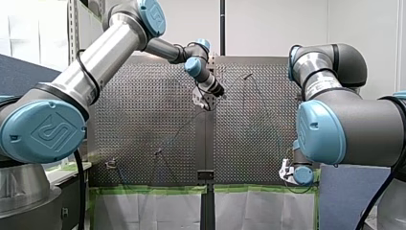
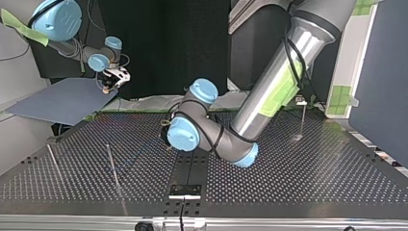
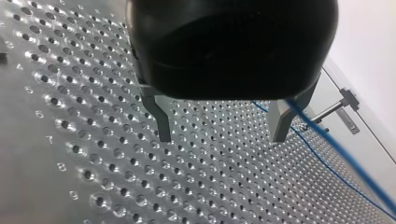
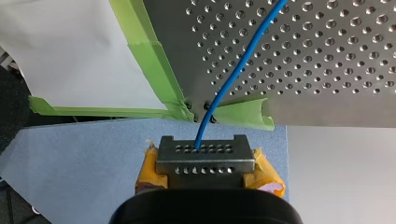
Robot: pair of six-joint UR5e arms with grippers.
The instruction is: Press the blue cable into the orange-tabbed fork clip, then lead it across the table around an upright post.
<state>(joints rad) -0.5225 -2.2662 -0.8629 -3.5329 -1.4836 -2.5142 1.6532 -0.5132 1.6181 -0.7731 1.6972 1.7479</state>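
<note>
In the right wrist view my right gripper [image 4: 205, 156], with yellow pads, grips a grey metal block that the blue cable [image 4: 233, 74] comes out of. It holds the block just off the table's taped corner. The cable rises from it onto the perforated plate. In the front view this gripper [image 1: 287, 172] sits at the table's near right corner. My left gripper [image 3: 219, 130] hovers open over the plate with nothing between its metal fingers [image 3: 161, 121]. The blue cable [image 3: 336, 149] runs past the outside of one finger. In the front view it [image 1: 208, 98] hangs over the table's middle. I cannot make out an orange-tabbed clip.
Thin upright posts [image 2: 113, 166] [image 2: 52, 159] stand at the top view's left, and another post [image 2: 303, 120] at its right. A small metal fixture [image 3: 348, 105] lies beyond the left gripper. Green tape [image 4: 154, 65] lines the table edge, beside a blue-grey board [image 2: 62, 98].
</note>
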